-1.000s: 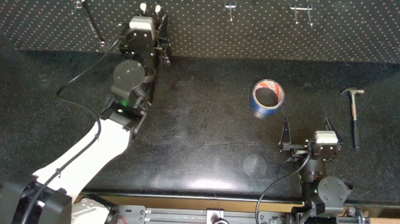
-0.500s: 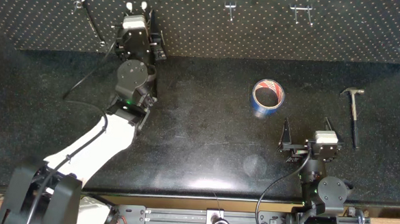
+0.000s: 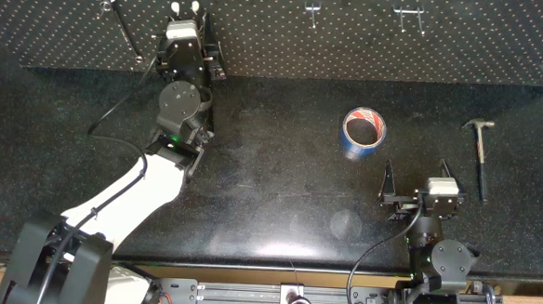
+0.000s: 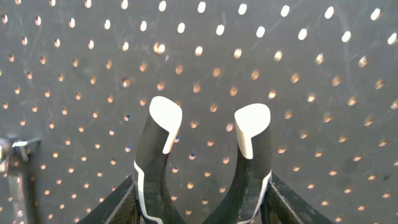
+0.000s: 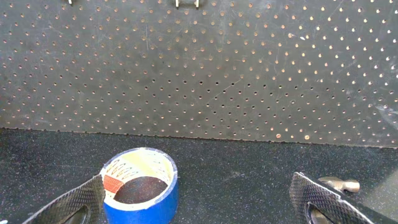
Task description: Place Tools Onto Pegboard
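Left hand (image 4: pixel 208 130) pointing at black perforated pegboard (image 4: pixel 311 74), fingers closed on a black, white-tipped tool; right hand (image 3: pixel 417 181) sitting spread near blue tape roll (image 5: pixel 142 186).

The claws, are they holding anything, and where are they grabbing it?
Yes. The left claw is closed on a black, white-tipped tool by the pegboard; the right claw is open, and the tape lies loose.

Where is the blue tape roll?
In the top view, the blue tape roll lies on the black table, right of the middle, between the pegboard and the right gripper; the hammer lies farther right.
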